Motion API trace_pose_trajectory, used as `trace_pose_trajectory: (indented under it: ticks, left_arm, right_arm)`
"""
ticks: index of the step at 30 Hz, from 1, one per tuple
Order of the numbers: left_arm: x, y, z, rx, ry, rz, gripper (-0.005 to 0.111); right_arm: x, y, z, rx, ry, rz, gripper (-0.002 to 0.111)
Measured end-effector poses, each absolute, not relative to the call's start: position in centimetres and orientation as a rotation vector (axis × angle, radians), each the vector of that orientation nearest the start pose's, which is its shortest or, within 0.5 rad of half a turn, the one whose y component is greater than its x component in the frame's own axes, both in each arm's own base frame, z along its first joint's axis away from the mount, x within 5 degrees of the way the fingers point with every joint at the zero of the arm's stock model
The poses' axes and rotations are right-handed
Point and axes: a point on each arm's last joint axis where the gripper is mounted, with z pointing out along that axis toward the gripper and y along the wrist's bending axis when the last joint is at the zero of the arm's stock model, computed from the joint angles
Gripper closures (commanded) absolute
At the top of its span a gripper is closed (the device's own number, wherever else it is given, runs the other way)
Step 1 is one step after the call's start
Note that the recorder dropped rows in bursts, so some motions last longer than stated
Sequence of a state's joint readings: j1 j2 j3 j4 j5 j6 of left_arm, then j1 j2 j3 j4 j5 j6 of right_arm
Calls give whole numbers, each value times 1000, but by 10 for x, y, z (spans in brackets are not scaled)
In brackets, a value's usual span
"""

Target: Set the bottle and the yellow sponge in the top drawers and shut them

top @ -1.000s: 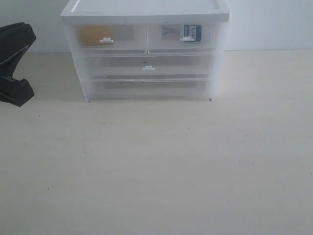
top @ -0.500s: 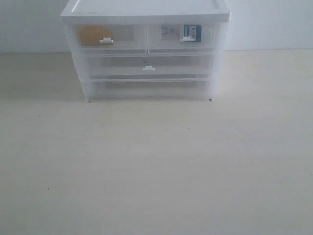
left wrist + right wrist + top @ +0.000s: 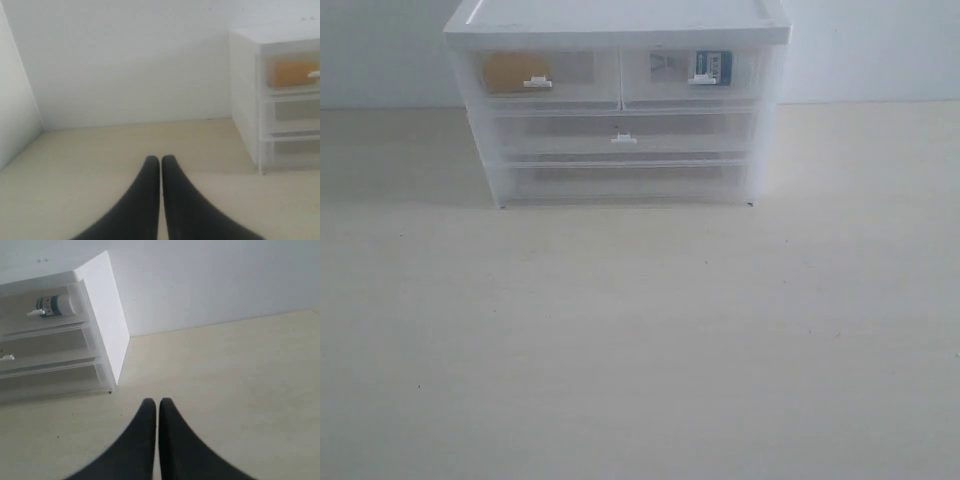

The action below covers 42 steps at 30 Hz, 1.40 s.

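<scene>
The white-topped drawer unit [image 3: 617,22] stands at the back of the table. Its two top drawers are pushed in flush. The yellow sponge [image 3: 505,72] shows through the top left drawer [image 3: 570,75], and the bottle [image 3: 712,66] lies inside the top right drawer [image 3: 670,85]. The sponge [image 3: 292,73] also appears in the left wrist view, the bottle [image 3: 54,305] in the right wrist view. My left gripper [image 3: 160,159] is shut and empty, well off to the unit's left. My right gripper [image 3: 157,401] is shut and empty, off to its right. Neither gripper shows in the exterior view.
Two wider full-width drawers [image 3: 620,132] sit shut below the top pair. A white wall [image 3: 125,60] runs behind the unit, and a side wall [image 3: 15,120] stands at the far left. The beige table [image 3: 640,340] spreads in front.
The black left arm that stood at the left edge of the exterior view one second ago has drawn out of that view. The drawers and their contents have not moved.
</scene>
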State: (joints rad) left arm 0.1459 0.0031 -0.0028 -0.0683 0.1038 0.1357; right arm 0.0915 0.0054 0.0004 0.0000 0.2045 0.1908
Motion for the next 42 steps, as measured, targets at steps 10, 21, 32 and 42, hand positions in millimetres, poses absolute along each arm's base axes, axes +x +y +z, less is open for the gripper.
trace_pose_trajectory:
  ticks: [10, 21, 32, 42]
  left_arm:
    - [56, 9, 204, -72, 1591, 179, 103]
    - [56, 9, 204, -145, 1584, 107, 103]
    - [56, 9, 204, -146, 1586, 106, 103]
    - [56, 9, 204, -145, 1586, 107, 103]
  right_arm:
    - [56, 5, 194, 86, 1696, 213, 106]
    - [56, 5, 194, 86, 1696, 213, 106]
    - [56, 5, 194, 88, 1696, 214, 106]
    - [56, 5, 194, 88, 1696, 214, 106]
